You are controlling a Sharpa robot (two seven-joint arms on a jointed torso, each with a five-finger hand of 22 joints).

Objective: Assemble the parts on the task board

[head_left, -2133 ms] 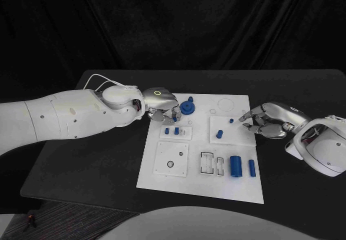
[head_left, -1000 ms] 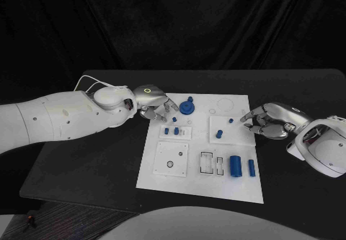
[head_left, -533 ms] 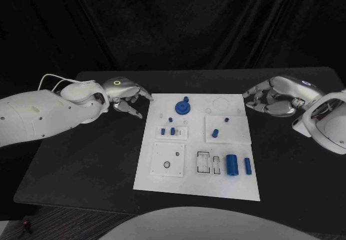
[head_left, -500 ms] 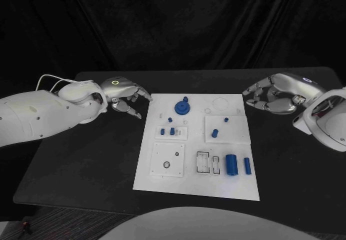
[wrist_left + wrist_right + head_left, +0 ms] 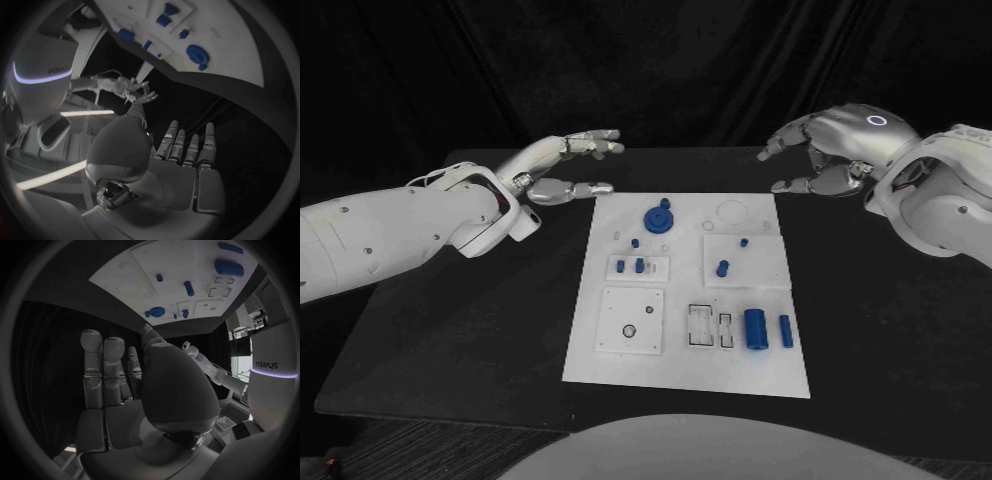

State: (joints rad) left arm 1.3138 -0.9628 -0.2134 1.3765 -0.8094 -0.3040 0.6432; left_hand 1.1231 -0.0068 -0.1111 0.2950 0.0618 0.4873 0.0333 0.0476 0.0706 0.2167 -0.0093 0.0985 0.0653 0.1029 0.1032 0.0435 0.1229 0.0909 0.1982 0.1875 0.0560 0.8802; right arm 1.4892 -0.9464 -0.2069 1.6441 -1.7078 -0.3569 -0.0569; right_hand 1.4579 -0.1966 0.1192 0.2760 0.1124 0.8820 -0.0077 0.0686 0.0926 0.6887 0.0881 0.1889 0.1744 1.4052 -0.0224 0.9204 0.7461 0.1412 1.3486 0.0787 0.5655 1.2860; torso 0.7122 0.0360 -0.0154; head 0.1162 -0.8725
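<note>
Both hands empty, fingers spread: left hand (image 5: 567,168), right hand (image 5: 831,150); board (image 5: 687,372) lies between and below the fingertips; neither clearly nearer the parts (image 5: 754,329).

Head camera looks down; both wrist cameras share the task board (image 5: 687,290).

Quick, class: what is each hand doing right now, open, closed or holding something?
Left hand: open, holding nothing, off the board's far left corner.
Right hand: open, fingers spread, holding nothing.

No readable text or labels except "sharpa" on the robot.
</note>
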